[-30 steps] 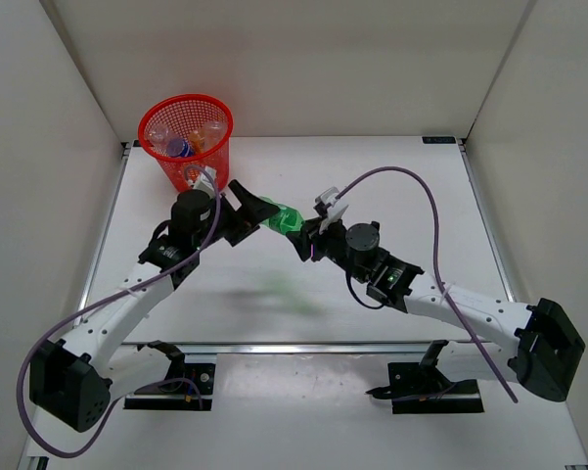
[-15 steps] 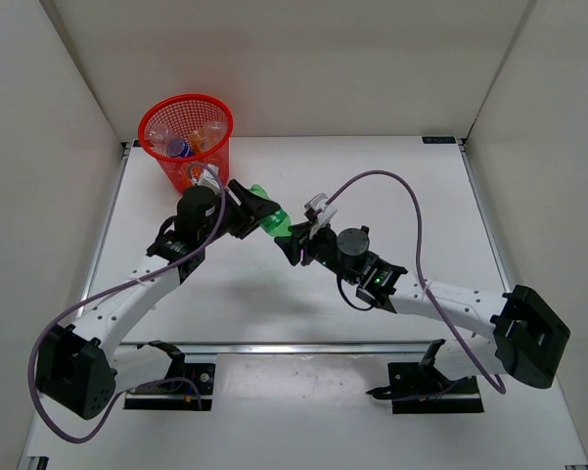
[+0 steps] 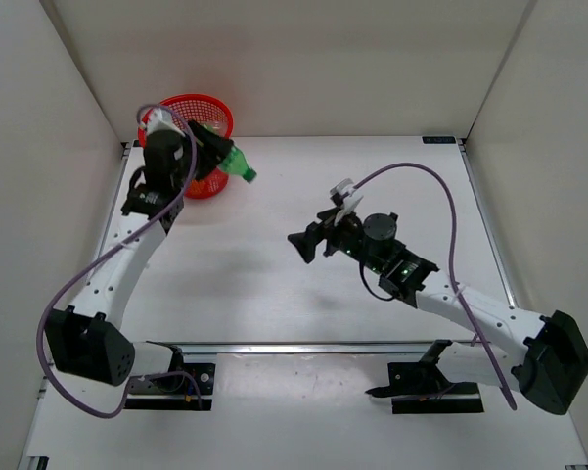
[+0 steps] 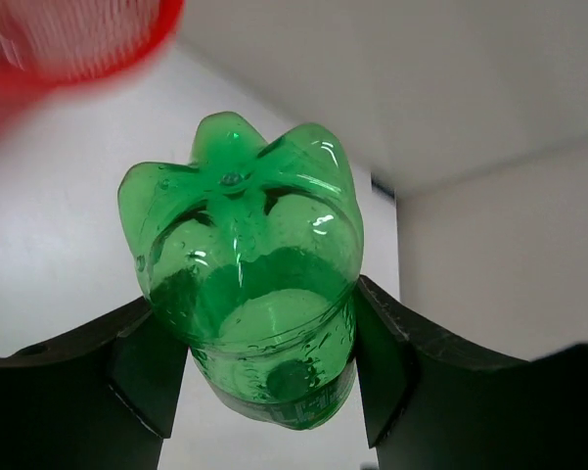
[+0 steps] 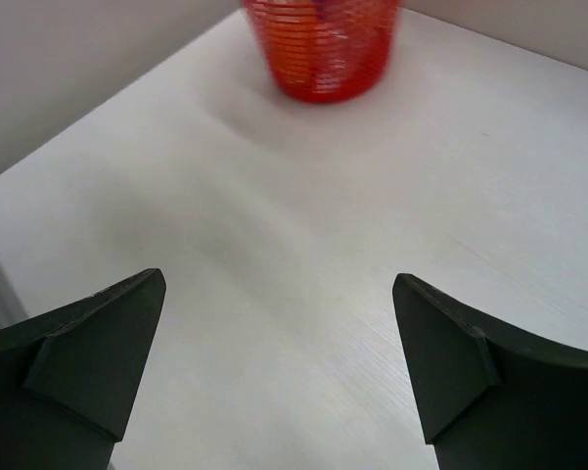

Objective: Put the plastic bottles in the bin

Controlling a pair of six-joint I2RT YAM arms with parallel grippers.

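Note:
A green plastic bottle [image 3: 235, 163] [image 4: 247, 274] hangs in the air by the right rim of the red mesh bin [image 3: 203, 103], cap pointing right and away from the wrist. My left gripper [image 3: 213, 149] [image 4: 264, 367] is shut on the bottle's lower body, a finger pressed on each side. The bin shows as a red blur [image 4: 68, 39] at the upper left of the left wrist view. My left arm covers most of the bin's mouth, so its contents are hidden. My right gripper [image 3: 306, 243] [image 5: 279, 328] stands open and empty over mid-table, facing the bin [image 5: 323, 49].
White walls close in the white table [image 3: 372, 176] at the back and on both sides. The bin stands in the back left corner. A purple cable [image 3: 440, 196] loops above my right arm.
The green bottle passed from my right gripper to my left, which swung it up and left to the bin. My right gripper opened and drew back to the right.

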